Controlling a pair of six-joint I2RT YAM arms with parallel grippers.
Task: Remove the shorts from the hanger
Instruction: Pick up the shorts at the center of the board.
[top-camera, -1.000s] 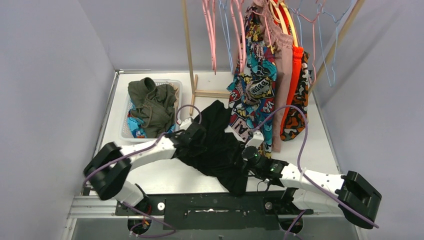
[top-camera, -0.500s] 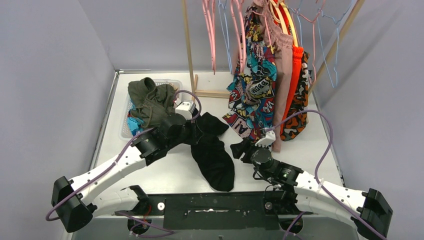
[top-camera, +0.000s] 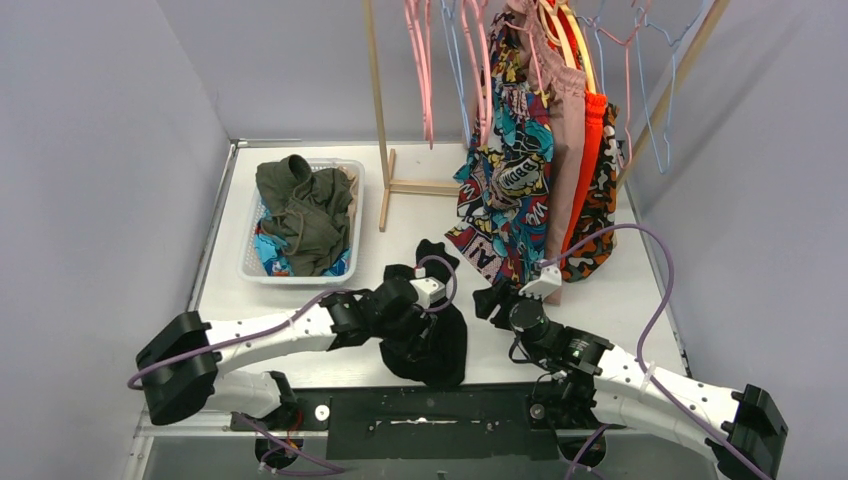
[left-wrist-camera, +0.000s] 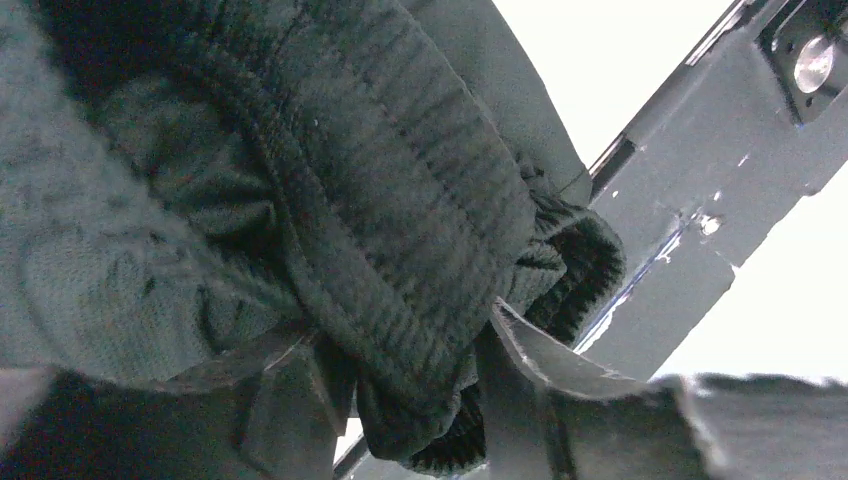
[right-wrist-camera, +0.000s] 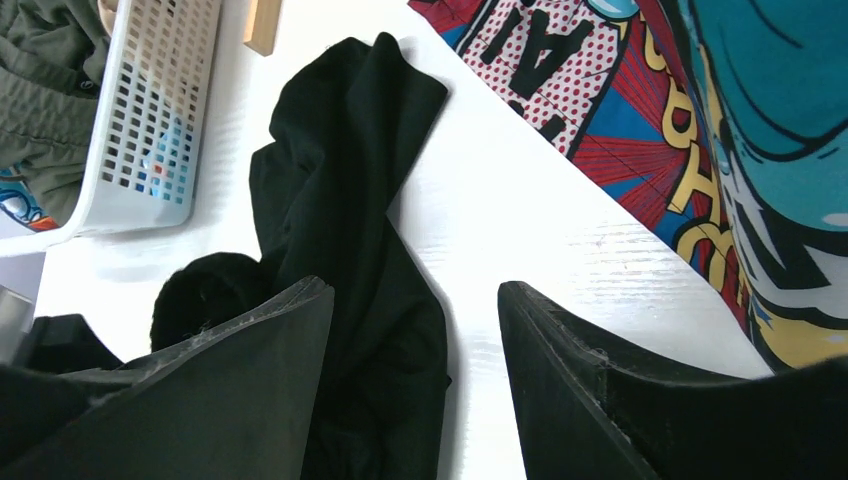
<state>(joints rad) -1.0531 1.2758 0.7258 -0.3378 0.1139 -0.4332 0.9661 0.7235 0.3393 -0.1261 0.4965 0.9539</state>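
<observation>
Left end effector (top-camera: 418, 300) sat low in the middle of the top view, on the black shorts (top-camera: 432, 345). Its wrist camera showed the ribbed elastic waistband (left-wrist-camera: 400, 250) bunched between the fingers (left-wrist-camera: 520, 380). I could not tell whether they pinched it or only bracketed it. Right end effector (right-wrist-camera: 412, 290) hovered just right of the heap with its jaws apart and nothing between them.

Black shorts lay off the hanger on the table (top-camera: 610, 300), in a crumpled strip. The long axis ran nearly straight up and down the top view. One narrow end pointed up the frame toward the foot of the wooden rack (top-camera: 385, 185), and the thicker bundle lay near the bottom edge. Basket (top-camera: 245, 265) at upper left already held olive and printed pairs.

Handling, my judgement: light, limp knit that holds no shape and drags and folds rather than slides. The gathered waistband is the thickest and firmest place to take hold; a leg hem would simply stretch.

Comic-print shorts (top-camera: 505, 180) hung at upper centre with pink and orange pairs to their right, long axis vertical, hems down, waistbands up at the hangers.
</observation>
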